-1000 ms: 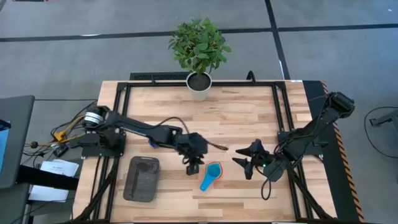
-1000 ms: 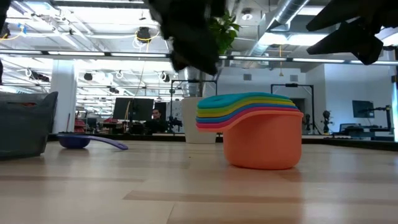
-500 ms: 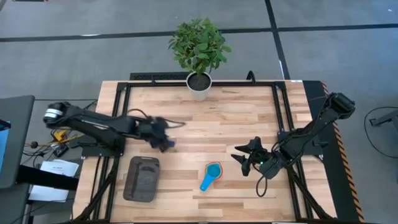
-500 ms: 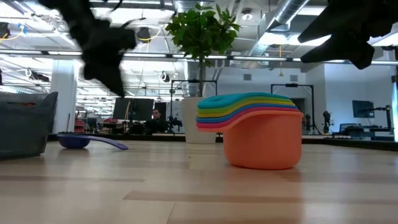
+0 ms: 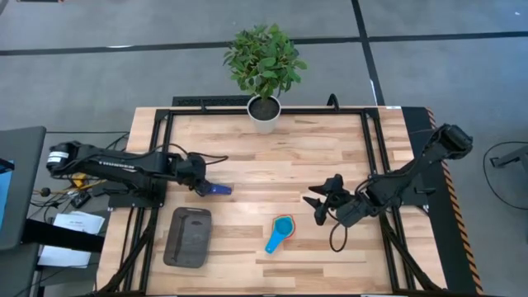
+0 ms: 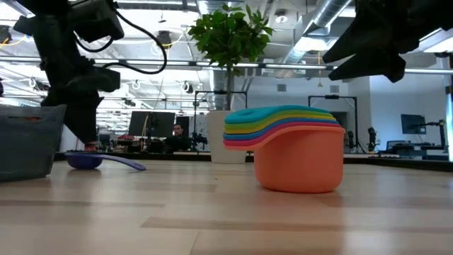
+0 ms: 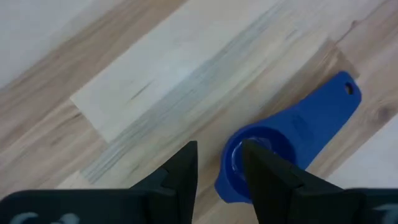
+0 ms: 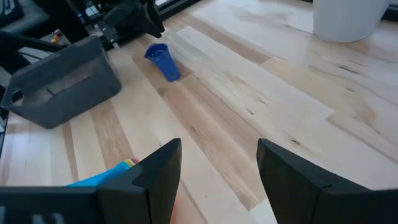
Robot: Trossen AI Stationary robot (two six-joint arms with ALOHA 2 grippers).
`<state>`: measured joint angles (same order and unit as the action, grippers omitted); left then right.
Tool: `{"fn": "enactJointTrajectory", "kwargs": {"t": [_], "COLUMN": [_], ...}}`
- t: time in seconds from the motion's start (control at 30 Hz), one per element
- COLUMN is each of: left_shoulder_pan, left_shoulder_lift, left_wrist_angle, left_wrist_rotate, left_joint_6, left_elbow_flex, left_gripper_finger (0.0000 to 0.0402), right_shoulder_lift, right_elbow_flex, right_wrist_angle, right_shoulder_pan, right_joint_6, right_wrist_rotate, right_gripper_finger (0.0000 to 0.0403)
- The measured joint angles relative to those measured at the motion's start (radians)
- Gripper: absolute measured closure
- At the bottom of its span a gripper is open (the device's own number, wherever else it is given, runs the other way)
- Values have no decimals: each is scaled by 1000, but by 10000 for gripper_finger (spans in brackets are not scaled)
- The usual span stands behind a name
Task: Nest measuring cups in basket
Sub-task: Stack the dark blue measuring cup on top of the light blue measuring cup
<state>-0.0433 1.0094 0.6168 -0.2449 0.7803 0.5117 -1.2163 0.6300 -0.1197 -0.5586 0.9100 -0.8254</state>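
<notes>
Several measuring cups stand nested in a stack, light blue on top and orange at the bottom, on the table's near middle. The dark blue cup lies alone left of centre, bowl on the wood. My left gripper is low over this cup's bowl, open by a narrow gap, one finger over the bowl and one outside it. My right gripper hovers open, right of the stack. The dark grey basket sits near the left front. My left gripper comes down from above at the dark blue cup's bowl rim, with the rim between its two fingers. Whether either finger touches the cup, I cannot tell.
A white plant pot with a green plant stands at the far edge's middle. Black frame rails run along the table's left, right and far sides. Bare wood lies between the dark blue cup and the stack.
My left gripper has swung from beside the stack toward the table's left and come down over the dark blue cup. My right gripper has drifted slightly toward the left and far side. The cups and the basket have stayed in place.
</notes>
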Motion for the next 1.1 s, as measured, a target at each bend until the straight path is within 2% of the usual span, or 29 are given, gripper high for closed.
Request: {"fn": "enactJointTrajectory", "kwargs": {"t": [0.2,0.43,1.1], "left_shoulder_pan": [0,15,26], "left_shoulder_lift": [57,124,93], "left_wrist_angle": [37,5,-29], "left_wrist_rotate": [-9,4,-5], "left_joint_6": [-21,-51,-94], "left_elbow_flex": [0,0,31], "left_gripper_finger": [290,290,290], "right_shoulder_lift": [0,0,0], "right_elbow_flex": [0,0,0], "right_wrist_angle": [-1,-4,-4], "right_shoulder_pan": [14,9,9], "right_joint_6": [-3,-3,-2], "right_wrist_rotate": [31,37,40], "right_gripper_finger": [168,168,168]}}
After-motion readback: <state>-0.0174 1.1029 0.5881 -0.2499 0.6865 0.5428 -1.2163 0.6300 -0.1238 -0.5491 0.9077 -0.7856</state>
